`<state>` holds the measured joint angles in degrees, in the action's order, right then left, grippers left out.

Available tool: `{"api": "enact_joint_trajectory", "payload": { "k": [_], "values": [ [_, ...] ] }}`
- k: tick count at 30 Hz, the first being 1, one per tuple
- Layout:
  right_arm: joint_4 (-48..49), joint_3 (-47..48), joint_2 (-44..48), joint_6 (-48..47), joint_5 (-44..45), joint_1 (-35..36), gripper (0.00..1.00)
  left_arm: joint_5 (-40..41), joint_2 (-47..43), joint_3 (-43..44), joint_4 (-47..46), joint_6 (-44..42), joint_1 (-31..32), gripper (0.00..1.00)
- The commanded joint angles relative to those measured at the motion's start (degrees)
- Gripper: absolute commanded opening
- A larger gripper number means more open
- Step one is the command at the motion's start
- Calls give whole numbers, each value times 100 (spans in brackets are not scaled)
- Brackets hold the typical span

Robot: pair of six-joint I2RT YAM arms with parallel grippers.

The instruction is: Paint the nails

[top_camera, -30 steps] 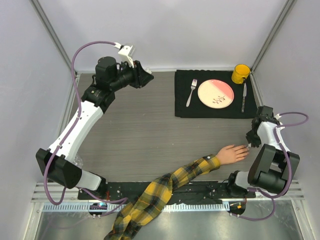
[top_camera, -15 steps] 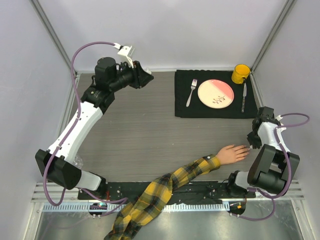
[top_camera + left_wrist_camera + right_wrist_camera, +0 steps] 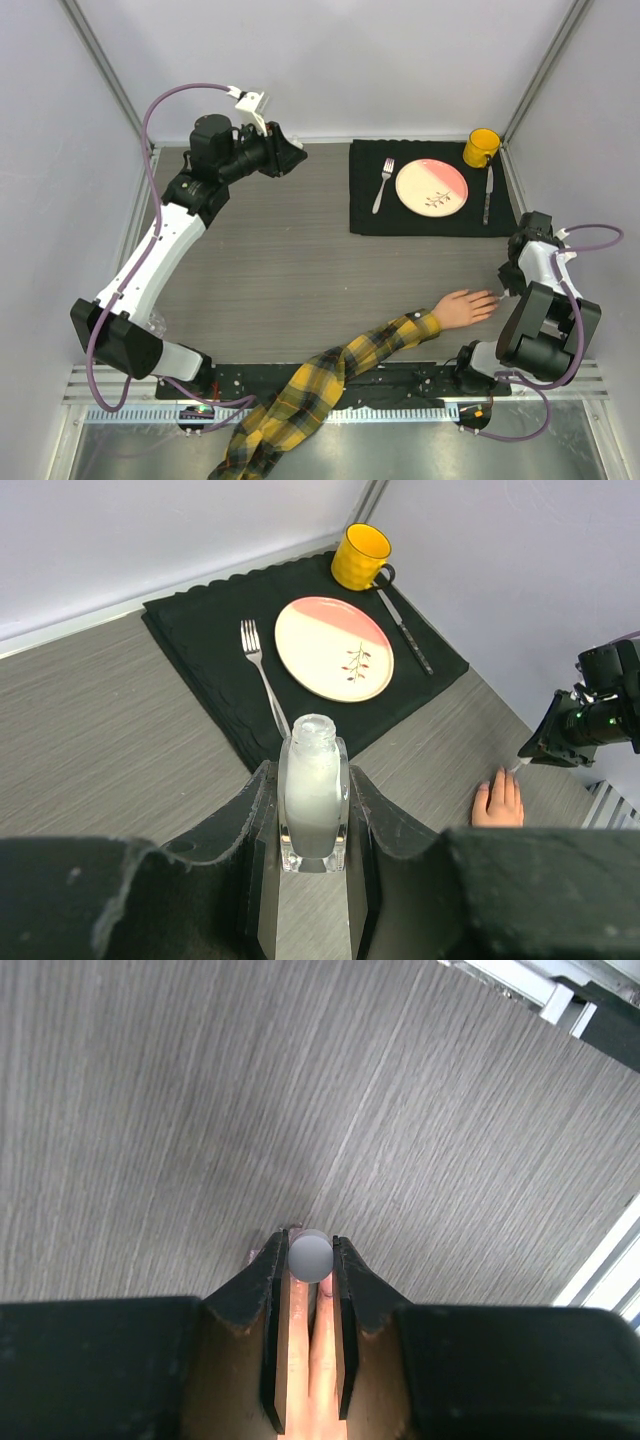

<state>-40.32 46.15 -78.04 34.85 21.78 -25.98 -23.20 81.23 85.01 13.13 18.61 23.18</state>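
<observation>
Pinching the brush cap (image 3: 311, 1256) in my right claw (image 3: 310, 1242), I hang over the fingertips of the mannequin hand (image 3: 463, 308), which are in plain view from above. My left claw (image 3: 312, 780) grips the open bottle (image 3: 313, 805) well apart. Pressing too low, I may smear skin or push the hand.
</observation>
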Motion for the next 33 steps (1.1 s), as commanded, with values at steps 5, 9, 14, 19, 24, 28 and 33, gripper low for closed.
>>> {"api": "enact_joint_trajectory", "payload": {
  "k": [5, 9, 14, 19, 24, 28, 33],
  "values": [
    [191, 193, -27, -66, -42, -21, 0, -70, -195, 59, -223, -95, 20, 0],
    [33, 158, 113, -13, -183, -4, 0, -62, -213, 59, -231, -103, 20, 0],
    [-73, 43, 272, -22, -288, 40, 0, -88, -231, -2, -275, -51, 20, 0],
    [-169, -27, 404, 48, -359, 49, 0, -106, -248, -2, -275, -42, 11, 0],
    [-284, -97, 526, 110, -376, 66, 0, -114, -239, 7, -275, -24, 20, 0],
    [-310, -106, 544, 118, -341, 66, 0, -132, -231, 15, -284, -16, 20, 0],
    [-196, -106, 465, 101, -227, 66, 0, -141, -231, 33, -284, -33, 20, 0]
  ]
}}
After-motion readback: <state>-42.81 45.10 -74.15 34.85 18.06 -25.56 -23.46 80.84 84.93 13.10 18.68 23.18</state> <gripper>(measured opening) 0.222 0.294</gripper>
